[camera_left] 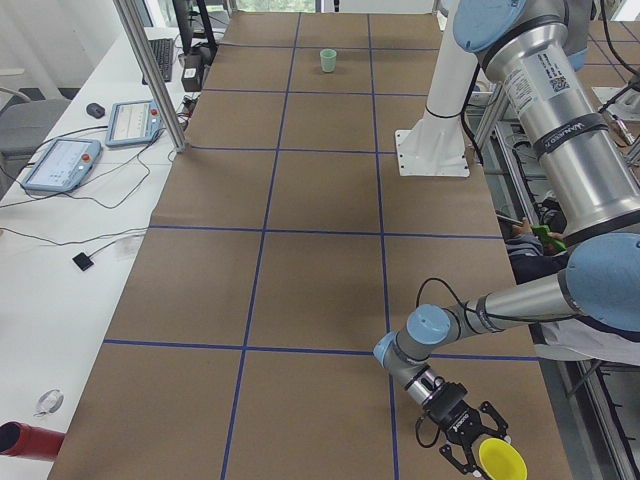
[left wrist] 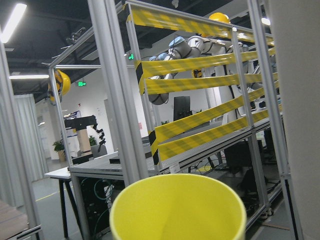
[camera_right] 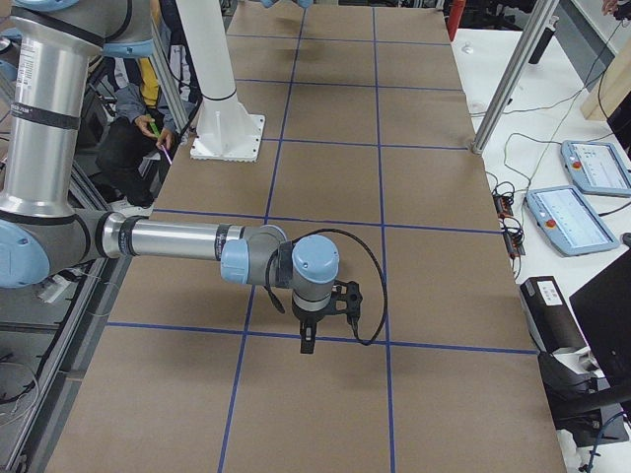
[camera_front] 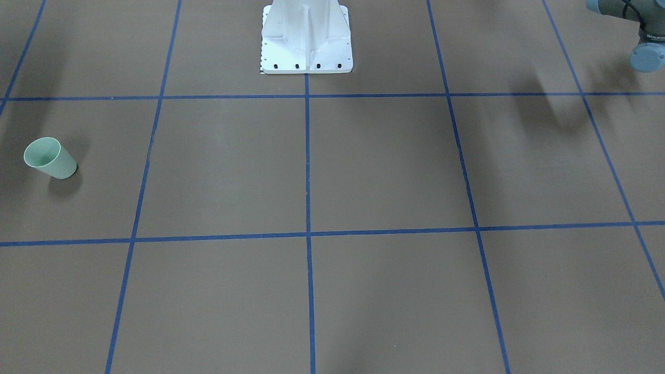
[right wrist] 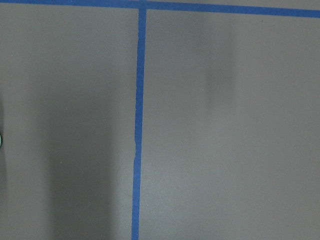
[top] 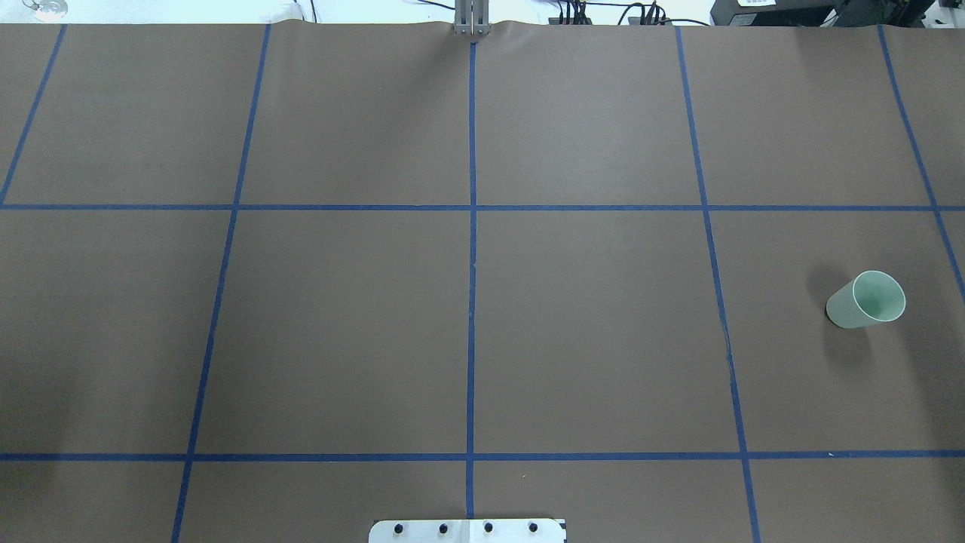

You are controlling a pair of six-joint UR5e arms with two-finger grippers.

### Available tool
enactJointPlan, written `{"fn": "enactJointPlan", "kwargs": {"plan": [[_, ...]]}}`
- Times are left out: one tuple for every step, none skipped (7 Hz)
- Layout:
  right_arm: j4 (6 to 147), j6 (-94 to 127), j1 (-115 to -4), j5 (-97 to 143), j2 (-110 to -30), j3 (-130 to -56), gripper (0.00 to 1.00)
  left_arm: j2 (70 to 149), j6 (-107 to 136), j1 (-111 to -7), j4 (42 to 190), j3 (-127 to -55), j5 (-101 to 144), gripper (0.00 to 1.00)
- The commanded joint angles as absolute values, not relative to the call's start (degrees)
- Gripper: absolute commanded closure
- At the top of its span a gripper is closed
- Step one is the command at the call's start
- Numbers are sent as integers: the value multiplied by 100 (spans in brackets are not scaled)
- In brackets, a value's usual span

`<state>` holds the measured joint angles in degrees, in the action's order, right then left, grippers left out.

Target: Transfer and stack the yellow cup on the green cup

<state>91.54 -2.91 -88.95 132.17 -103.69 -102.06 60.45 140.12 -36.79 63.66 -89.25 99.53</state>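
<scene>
Finds yellow cup [camera_left: 501, 461] right against the left gripper [camera_left: 472, 452] fingers; it is grasped. Finds right gripper [camera_right: 308, 340] fingers released. Places green cup [top: 867, 300] upright, well apart from both

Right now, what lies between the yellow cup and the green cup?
In the exterior left view, the left gripper and its wrist, then table with blue tape lines, separate the yellow cup and the green cup.

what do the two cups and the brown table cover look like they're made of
The small bright yellow tapered cup looks like smooth plastic: even colour, thin rim, faint sheen. The pale mint-green tapered cup seems the same, semi-matte. The brown table cover looks like matte paper, rippled at its far edge; blue lines are likely tape.
</scene>
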Motion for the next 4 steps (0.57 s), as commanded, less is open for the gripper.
{"fn": "enactJointPlan", "kwargs": {"plan": [[9062,-290,-8895,13210,-10362,-10204,0,6073,13948,-3700,6521,-8947,9100,62],[9009,-281,-8895,13219,-10371,-10204,0,6082,13940,-3900,6791,-8939,8418,62],[9000,-281,-8895,13219,-10362,-10204,0,6073,13939,-4120,7116,-8938,7733,62],[9000,-273,-8895,13219,-10362,-10230,0,6073,13678,-4392,7528,-8938,7160,62]]}}
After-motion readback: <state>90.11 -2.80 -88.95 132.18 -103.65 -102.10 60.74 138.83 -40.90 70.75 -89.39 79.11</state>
